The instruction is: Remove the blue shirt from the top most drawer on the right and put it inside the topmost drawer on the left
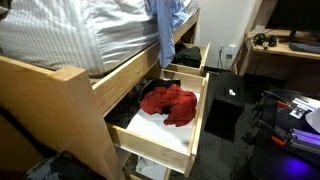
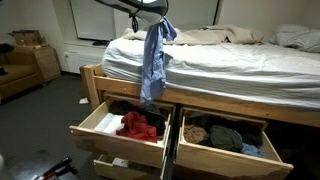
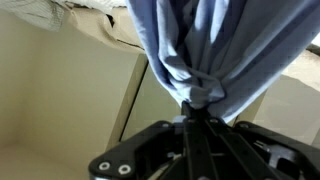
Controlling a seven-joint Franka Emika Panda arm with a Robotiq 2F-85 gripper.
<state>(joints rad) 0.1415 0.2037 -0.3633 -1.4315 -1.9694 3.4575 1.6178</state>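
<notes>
The blue shirt [image 2: 153, 60] hangs from my gripper [image 2: 152, 14], which is shut on its top and holds it high above the bed frame's edge. It hangs over the open top left drawer, near its right edge. In an exterior view the shirt [image 1: 161, 25] hangs at the bed's side above the open drawer [image 1: 190, 140]. In the wrist view the shirt's bunched cloth [image 3: 200, 50] is pinched at my fingertips [image 3: 200, 100]. The top left drawer [image 2: 100, 133] is open and holds red clothing [image 2: 135, 124]. The top right drawer [image 2: 260, 152] is open and holds dark clothes [image 2: 225, 135].
A bed with striped white bedding [image 2: 230, 60] sits on the wooden frame. A lower drawer [image 2: 120, 165] is also pulled out. A wooden cabinet [image 2: 45, 62] stands at the far left. A desk [image 1: 285, 50] and black equipment [image 1: 290, 110] stand beside the drawers.
</notes>
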